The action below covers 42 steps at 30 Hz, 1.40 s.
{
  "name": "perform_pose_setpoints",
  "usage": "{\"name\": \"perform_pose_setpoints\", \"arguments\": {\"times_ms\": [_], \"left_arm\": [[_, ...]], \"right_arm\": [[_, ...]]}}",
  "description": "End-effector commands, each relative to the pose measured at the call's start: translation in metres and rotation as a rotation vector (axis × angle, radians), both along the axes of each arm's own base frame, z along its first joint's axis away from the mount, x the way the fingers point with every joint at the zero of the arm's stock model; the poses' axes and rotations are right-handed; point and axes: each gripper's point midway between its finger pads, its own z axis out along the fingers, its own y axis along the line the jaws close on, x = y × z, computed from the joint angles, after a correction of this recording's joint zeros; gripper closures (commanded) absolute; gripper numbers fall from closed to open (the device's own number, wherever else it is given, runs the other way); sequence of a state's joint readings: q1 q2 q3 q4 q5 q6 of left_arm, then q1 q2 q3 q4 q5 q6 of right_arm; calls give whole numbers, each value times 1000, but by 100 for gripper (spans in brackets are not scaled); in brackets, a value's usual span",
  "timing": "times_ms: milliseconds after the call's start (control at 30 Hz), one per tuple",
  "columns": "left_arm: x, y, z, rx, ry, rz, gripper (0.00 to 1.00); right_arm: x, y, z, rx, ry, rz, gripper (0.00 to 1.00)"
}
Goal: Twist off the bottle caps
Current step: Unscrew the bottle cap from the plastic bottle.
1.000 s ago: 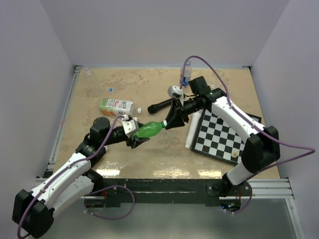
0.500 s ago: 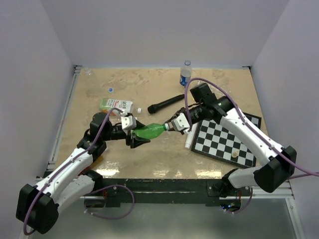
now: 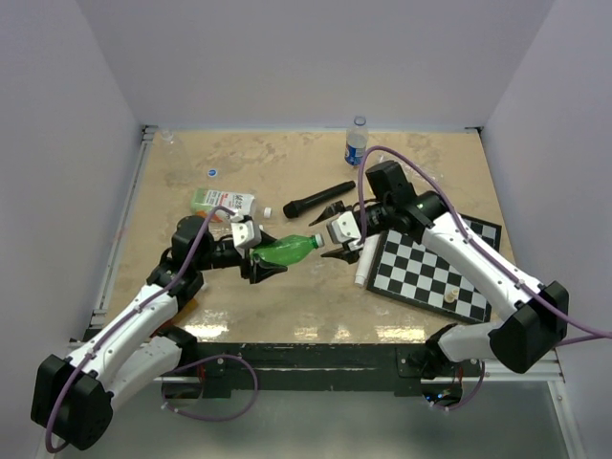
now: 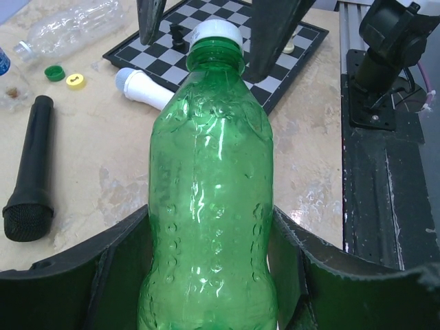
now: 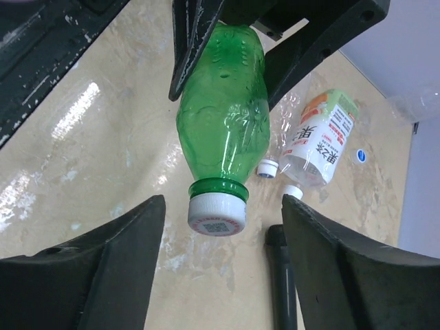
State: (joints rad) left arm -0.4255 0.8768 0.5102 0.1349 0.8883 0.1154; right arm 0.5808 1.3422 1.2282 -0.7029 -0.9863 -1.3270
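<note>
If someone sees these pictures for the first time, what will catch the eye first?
The bright green bottle at the middle of the table stands out first, held sideways in the left gripper. The right gripper is open, its fingers on either side of the white cap without touching it. To the right lies a black-and-white chessboard.

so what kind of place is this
Probably a robot lab test cell: a tan table boxed in by plain pale walls, with odd props like a green bottle, black microphone and chessboard.
</note>
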Motion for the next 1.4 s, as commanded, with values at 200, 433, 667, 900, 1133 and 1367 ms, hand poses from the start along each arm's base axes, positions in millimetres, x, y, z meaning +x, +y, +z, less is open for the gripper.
{"name": "perform_pose_setpoints", "arguments": {"times_ms": [200,433,667,900,1133,1367], "left_arm": [[4,1,17,-26,-79,22,100],[6,2,17,-24,-80,36,100],[7,3,20,-28,-87,44,100],[8,3,20,-27,-91,51,100],[8,4,21,-30,-91,55,100],[8,4,22,-31,-95,60,100]], "right_arm": [[-3,-18,40,65,309,-154,29],[-8,-17,58,131,732,-293,2],[-7,-8,41,111,875,-267,4],[-9,-1,36,97,904,-281,27],[-5,2,29,91,913,-311,39],[-2,3,25,88,912,-336,41]]}}
